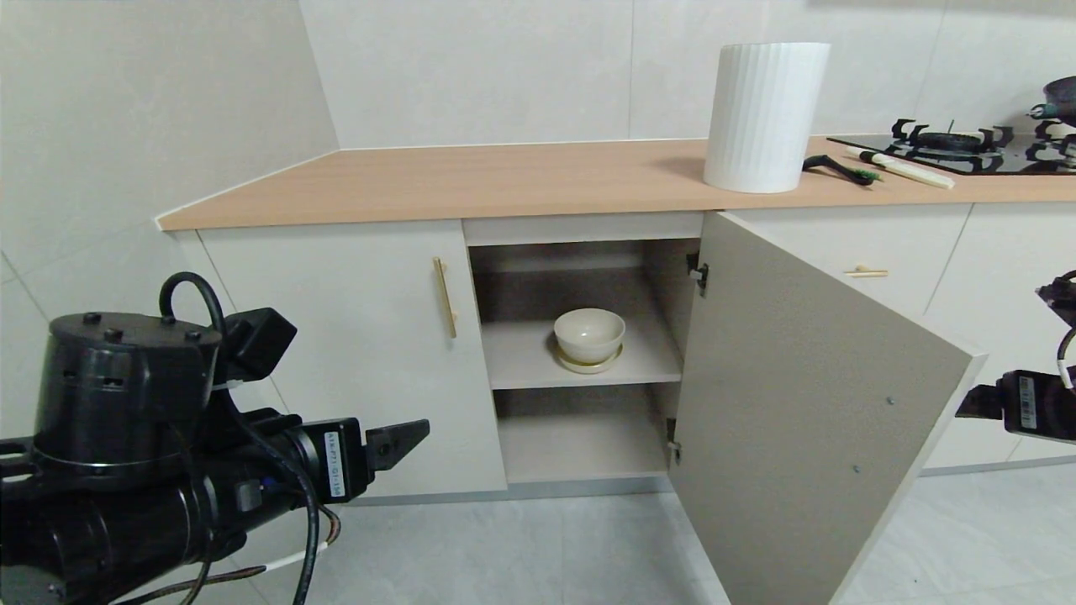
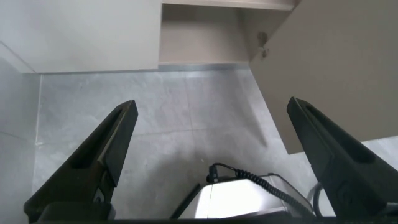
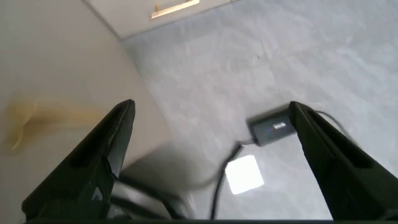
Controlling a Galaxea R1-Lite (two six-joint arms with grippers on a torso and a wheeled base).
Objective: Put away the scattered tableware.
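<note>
The left gripper (image 2: 211, 106) hangs low with its jaws spread wide and nothing between them. The right gripper (image 3: 212, 106) is equally wide open and empty, close beside the outer face of the open cabinet door (image 1: 807, 403). Ahead of both and higher, between them, the bowl (image 1: 589, 334) sits on a small plate (image 1: 588, 365) on the cabinet shelf (image 1: 530, 365).

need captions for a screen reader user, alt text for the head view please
A cream bowl sits on a plate on the upper shelf of an open cabinet, its door swung wide. A white ribbed container stands on the wooden counter above; the left gripper is low at left.
</note>
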